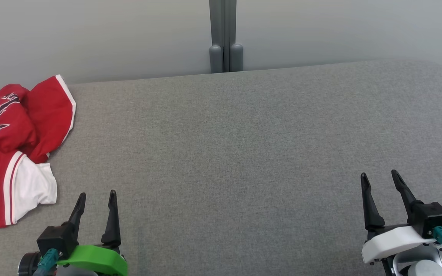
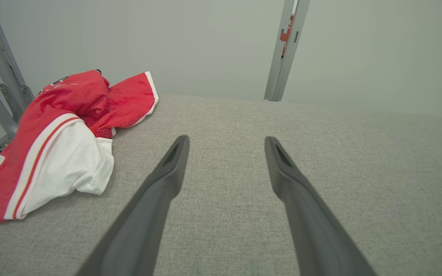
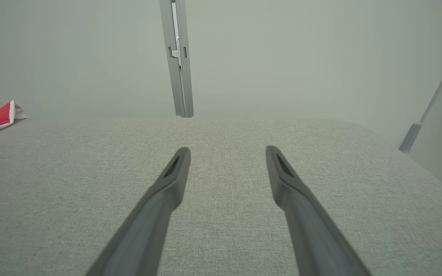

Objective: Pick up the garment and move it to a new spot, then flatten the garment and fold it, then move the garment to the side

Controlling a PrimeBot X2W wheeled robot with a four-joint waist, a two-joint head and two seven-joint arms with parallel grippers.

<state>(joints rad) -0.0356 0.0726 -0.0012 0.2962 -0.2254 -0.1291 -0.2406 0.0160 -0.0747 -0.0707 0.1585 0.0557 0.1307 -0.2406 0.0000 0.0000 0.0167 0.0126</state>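
The red basketball jersey (image 1: 10, 153), with white trim and black letters, lay crumpled in a heap on the grey cloth-covered counter (image 1: 244, 153). It was just to the left of the left claw (image 1: 97, 193) and a little ahead of its fingertips, not touching them. Its white part was the nearest to that claw. From the right claw (image 1: 379, 173) it was well apart, far to the left.

Both claws stood open as wide as they go and held nothing. Their fingers pointed forward, low over bare cloth. Between the two claws and ahead of them the counter was free. A grey post (image 1: 223, 38) rose behind its far edge, against a pale wall.

I judge that the task was at its very start. The jersey was not yet picked up, so the move to a new spot, the flattening, the folding and the last move to the side were all left. The left claw seemed better placed for the first grasp.
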